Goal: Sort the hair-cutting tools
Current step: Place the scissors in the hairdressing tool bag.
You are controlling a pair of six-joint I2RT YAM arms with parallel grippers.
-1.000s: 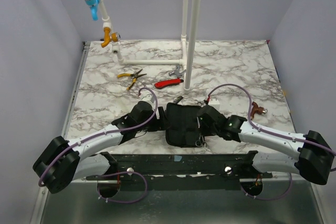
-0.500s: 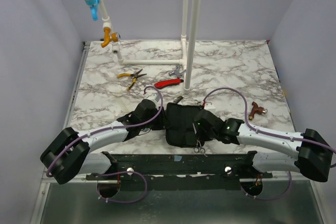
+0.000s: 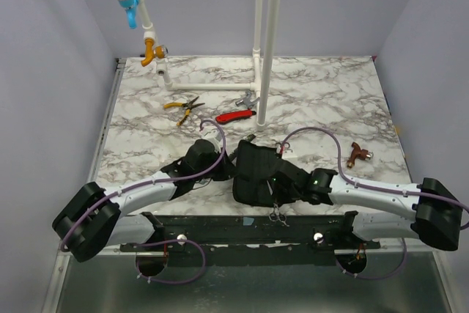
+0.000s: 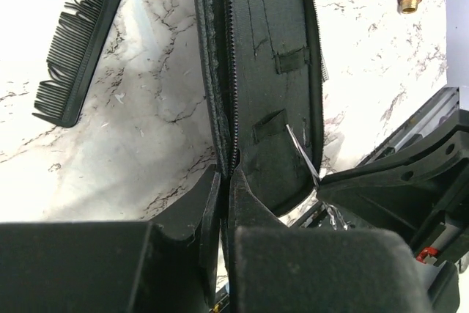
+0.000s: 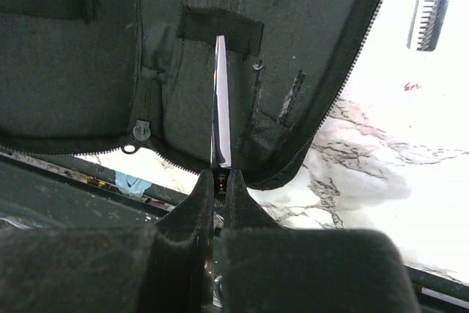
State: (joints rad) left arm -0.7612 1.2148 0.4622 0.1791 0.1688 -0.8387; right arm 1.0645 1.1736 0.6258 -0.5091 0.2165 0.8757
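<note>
The right gripper is pinching the silver scissors by their closed blades, its jaws nearly together. The blade tip is meeting an elastic loop inside the open black case. The scissors are showing slim and bright, with their finger rings hanging past the case's near edge in the top view. The left gripper is clamping the case's zippered rim, jaws almost shut. A black comb is lying just beside the case on the white marble table. Yellow-handled pliers and a red-handled tool are sitting well beyond the case, near white pipes. Pale lilac walls are enclosing the table.
</note>
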